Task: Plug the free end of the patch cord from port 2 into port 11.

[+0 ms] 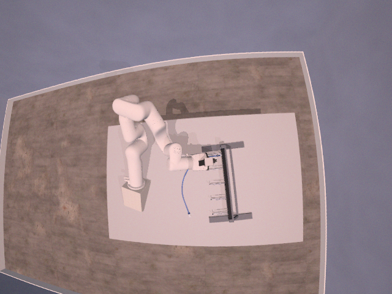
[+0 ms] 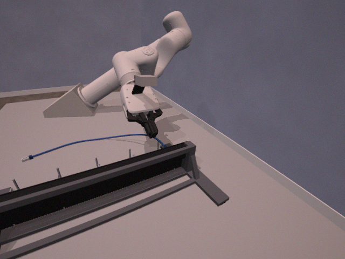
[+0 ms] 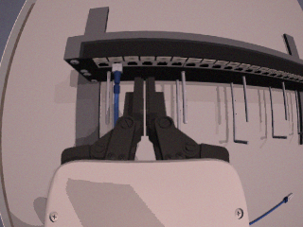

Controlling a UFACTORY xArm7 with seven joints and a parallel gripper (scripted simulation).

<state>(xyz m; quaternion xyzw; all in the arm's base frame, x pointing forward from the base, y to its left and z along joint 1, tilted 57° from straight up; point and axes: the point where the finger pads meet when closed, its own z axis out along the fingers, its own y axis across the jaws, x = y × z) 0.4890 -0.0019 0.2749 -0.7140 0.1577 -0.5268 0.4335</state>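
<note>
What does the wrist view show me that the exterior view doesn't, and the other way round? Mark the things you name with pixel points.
Only wrist: the row of ports (image 3: 162,61) and the plug (image 3: 116,67) seated near the row's left end.
Only exterior: the arm's slanted base (image 2: 67,107) and the rack's rear bar (image 2: 111,216).
Both: the closed fingers (image 2: 151,135) and the cord's free plug (image 2: 25,159) (image 3: 289,196) lying loose.
</note>
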